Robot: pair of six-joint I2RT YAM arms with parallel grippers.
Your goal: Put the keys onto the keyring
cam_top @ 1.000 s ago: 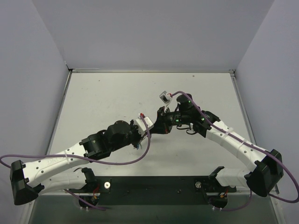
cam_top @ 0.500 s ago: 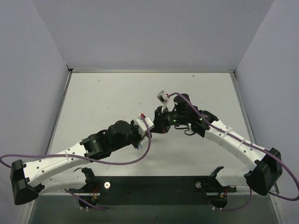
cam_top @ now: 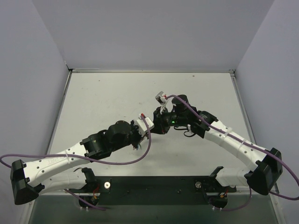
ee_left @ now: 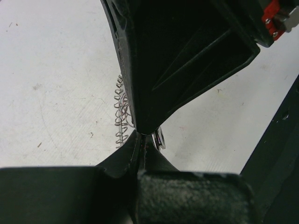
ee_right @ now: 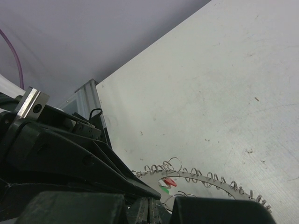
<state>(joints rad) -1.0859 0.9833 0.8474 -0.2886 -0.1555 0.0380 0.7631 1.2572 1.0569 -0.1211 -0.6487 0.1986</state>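
Both grippers meet tip to tip above the middle of the table (cam_top: 103,98). The keyring (ee_right: 210,179), a silvery band edged with wire coils, arcs across the right wrist view. Its flat end runs down into my right gripper (ee_right: 150,205), which is shut on it. Through the loop show a red key head (ee_right: 170,182) and a green one (ee_right: 163,189). In the left wrist view my left gripper (ee_left: 141,140) is shut, with the keyring's coils (ee_left: 120,109) just left of its tip. A small silvery ring (ee_left: 160,138) sits at that tip; whether it is pinched is hidden.
Grey walls close the table on three sides. A black rail (cam_top: 154,184) runs along the near edge between the arm bases. Purple cables (cam_top: 140,156) loop from both arms. The table's metal rim (ee_right: 88,100) shows at the far edge in the right wrist view.
My right gripper and wrist have shifted slightly left, closer against the left gripper. The left arm has stayed put, and both grippers remain shut.
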